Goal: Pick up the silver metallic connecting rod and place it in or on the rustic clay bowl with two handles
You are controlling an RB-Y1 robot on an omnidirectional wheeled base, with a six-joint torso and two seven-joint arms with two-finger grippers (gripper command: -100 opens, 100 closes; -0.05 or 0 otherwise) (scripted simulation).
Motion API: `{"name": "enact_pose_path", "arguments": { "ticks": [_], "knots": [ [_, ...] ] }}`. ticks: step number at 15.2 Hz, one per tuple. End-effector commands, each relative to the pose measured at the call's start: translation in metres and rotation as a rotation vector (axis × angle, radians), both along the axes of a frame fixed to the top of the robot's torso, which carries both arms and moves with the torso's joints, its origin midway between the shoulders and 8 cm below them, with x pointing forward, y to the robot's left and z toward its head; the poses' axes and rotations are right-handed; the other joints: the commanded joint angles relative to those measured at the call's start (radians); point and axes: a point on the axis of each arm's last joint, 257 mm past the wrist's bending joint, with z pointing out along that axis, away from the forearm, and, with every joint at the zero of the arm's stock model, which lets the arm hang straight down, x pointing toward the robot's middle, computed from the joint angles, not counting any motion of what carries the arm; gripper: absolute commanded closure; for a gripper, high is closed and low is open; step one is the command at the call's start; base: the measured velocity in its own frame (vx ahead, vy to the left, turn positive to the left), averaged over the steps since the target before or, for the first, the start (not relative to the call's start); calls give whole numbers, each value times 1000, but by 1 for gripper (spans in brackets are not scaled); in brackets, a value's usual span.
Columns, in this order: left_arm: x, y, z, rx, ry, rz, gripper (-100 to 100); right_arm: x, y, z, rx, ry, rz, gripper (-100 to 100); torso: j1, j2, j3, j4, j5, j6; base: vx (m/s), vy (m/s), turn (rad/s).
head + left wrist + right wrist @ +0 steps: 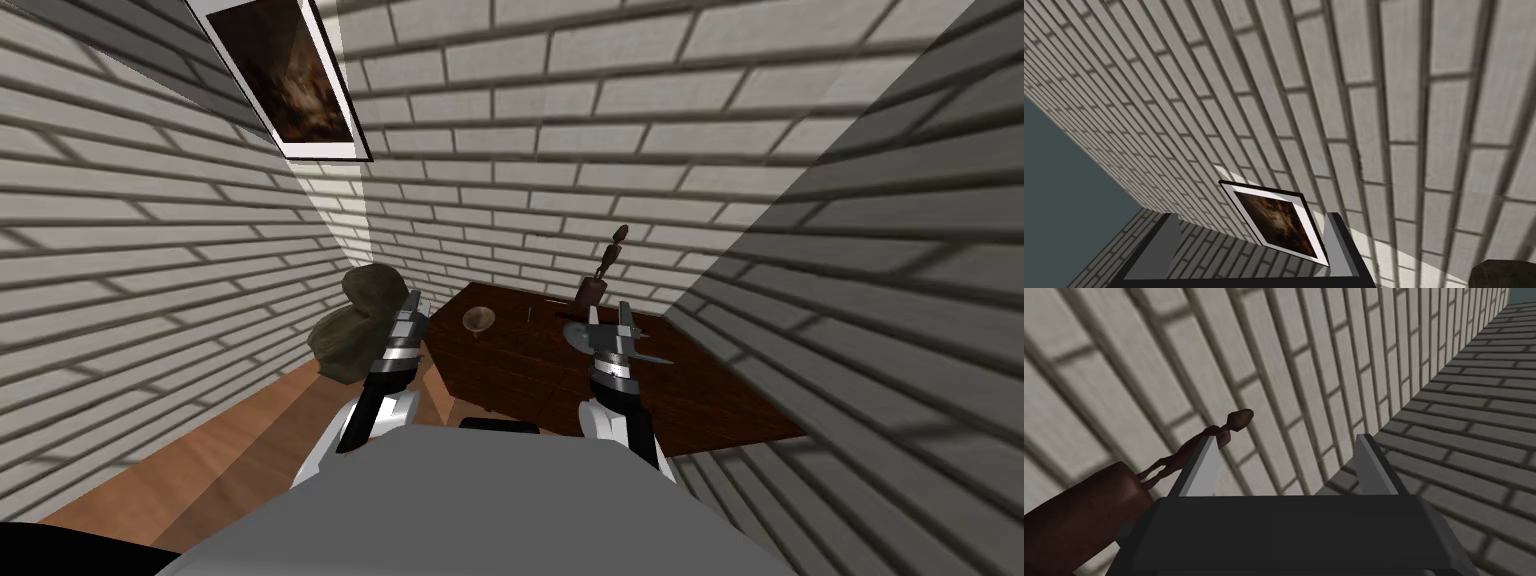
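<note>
A dark wooden table point(520, 380) fills the brick corner ahead. On it, a small tan bowl point(478, 320) sits toward the left. The grey metal connecting rod point(574, 336) lies to the right, its round end left of my right gripper point(609, 315) and its thin end poking out on the other side. The gripper partly hides the rod's middle. My right gripper point(1286, 463) is open, fingers raised and holding nothing. My left gripper point(411, 300) hovers off the table's left edge; the left gripper point(1251, 245) is open and faces the wall.
A brown figurine on a block point(598, 275) stands at the back of the table, just beyond my right gripper; the figurine point(1189, 453) rises close by its finger. A dark lumpy sack point(355, 325) sits on the wooden floor left of the table. Brick walls close in on both sides.
</note>
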Motion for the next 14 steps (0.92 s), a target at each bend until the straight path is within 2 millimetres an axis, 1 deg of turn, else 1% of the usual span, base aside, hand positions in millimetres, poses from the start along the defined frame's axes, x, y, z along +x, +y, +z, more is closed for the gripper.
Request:
{"name": "enact_pose_path", "arguments": {
  "ticks": [1,4,5,6,7,9,10,11,12,13,14],
  "knots": [
    [0,0,0,0,0,0,0,2,1,-6,-22,22,11,-100,0,0,0,0,0,0,-33,9,46],
    [0,0,0,0,0,0,0,10,0,-28,-70,102,33,-100,1,6,3,1,0,0,-96,16,139],
    [0,0,0,0,0,0,0,10,1,-28,-76,103,36,-100,1,7,4,1,0,-1,-77,6,126],
    [0,0,0,0,0,0,0,14,-1,-38,-97,141,44,-100,0,7,4,1,0,0,-56,5,121],
    [0,0,0,0,0,0,0,14,-1,-38,-97,141,44,-100,0,5,3,1,0,0,-38,2,101],
    [0,0,0,0,0,0,0,20,-8,-64,-130,229,51,-100,-1,4,2,1,0,0,-32,4,206],
    [0,0,0,0,0,0,0,20,-7,-64,-143,232,57,-100,-1,3,2,1,0,-1,-34,2,189],
    [0,0,0,0,0,0,0,23,-13,-79,-155,281,56,-100,-1,3,2,1,0,0,-29,4,182],
    [0,0,0,0,0,0,0,23,-12,-79,-167,283,61,-100,-1,3,1,0,0,0,-23,4,142],
    [0,0,0,0,0,0,0,26,-19,-94,-181,336,60,-100,-1,2,1,0,0,0,-23,6,235],
    [0,0,0,0,0,0,0,26,-18,-94,-192,338,64,-100,-1,2,1,0,0,-1,-19,2,193]
  ]
}}
